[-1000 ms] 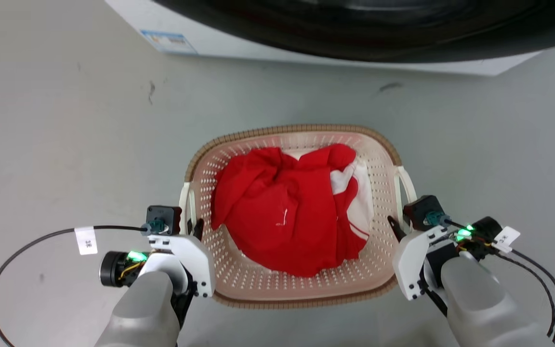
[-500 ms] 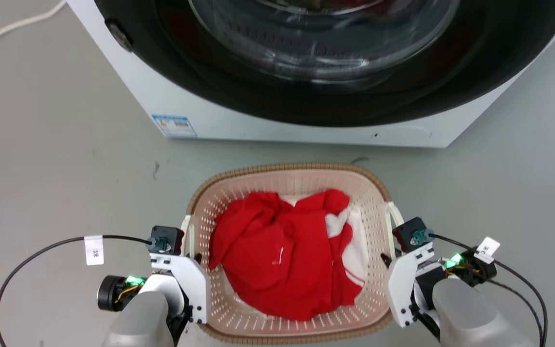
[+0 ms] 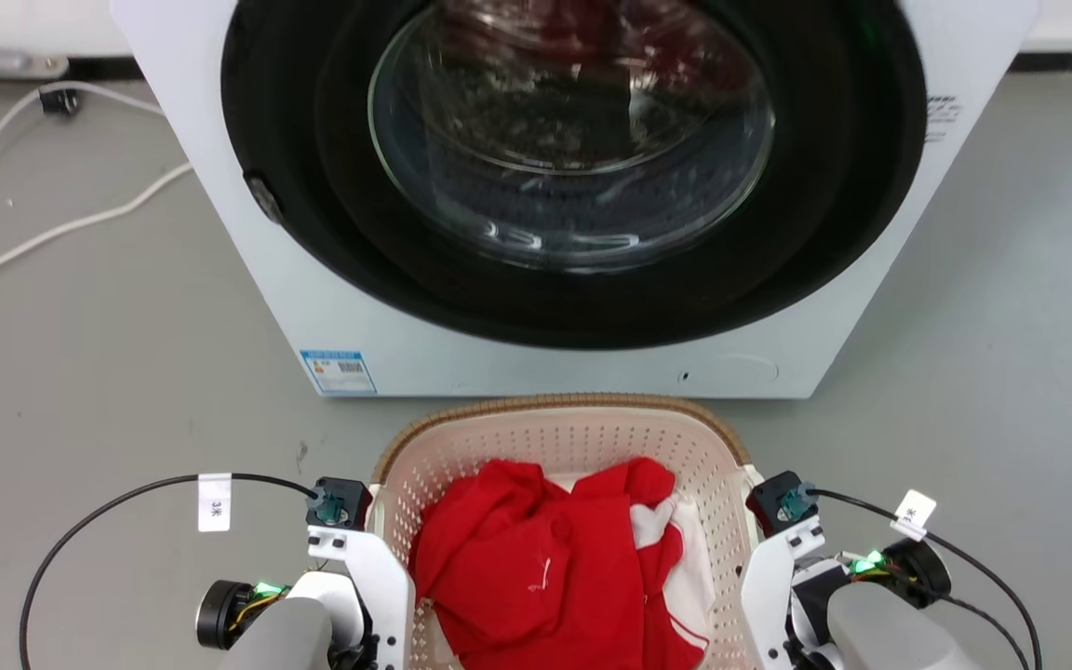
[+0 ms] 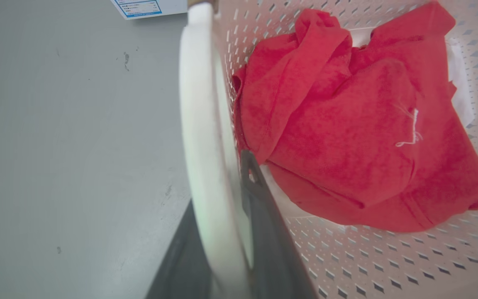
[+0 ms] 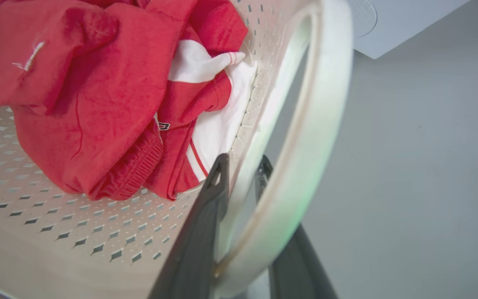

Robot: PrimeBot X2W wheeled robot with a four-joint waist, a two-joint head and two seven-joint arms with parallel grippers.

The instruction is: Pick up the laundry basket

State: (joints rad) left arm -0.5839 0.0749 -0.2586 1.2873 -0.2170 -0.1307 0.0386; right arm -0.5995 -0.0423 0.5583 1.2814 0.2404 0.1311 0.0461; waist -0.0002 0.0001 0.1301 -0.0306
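Arms (image 3: 280,642) low flanking laundry basket (image 3: 573,437), left gripper (image 4: 222,187) fingers clamped on left handle (image 4: 199,124), right gripper's (image 5: 241,166) on right handle (image 5: 318,104).

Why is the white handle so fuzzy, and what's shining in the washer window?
Left wrist view: the laundry basket's handle is near the lens, so blurred; the red clothes look sharp. Right wrist view: same blur, tinged green. Head view: pale reflections on the washing machine's door glass.

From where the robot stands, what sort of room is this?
Probably a laundry area: a front-loading washing machine stands on a bare grey floor, and a laundry basket holding red clothes is right in front of it.
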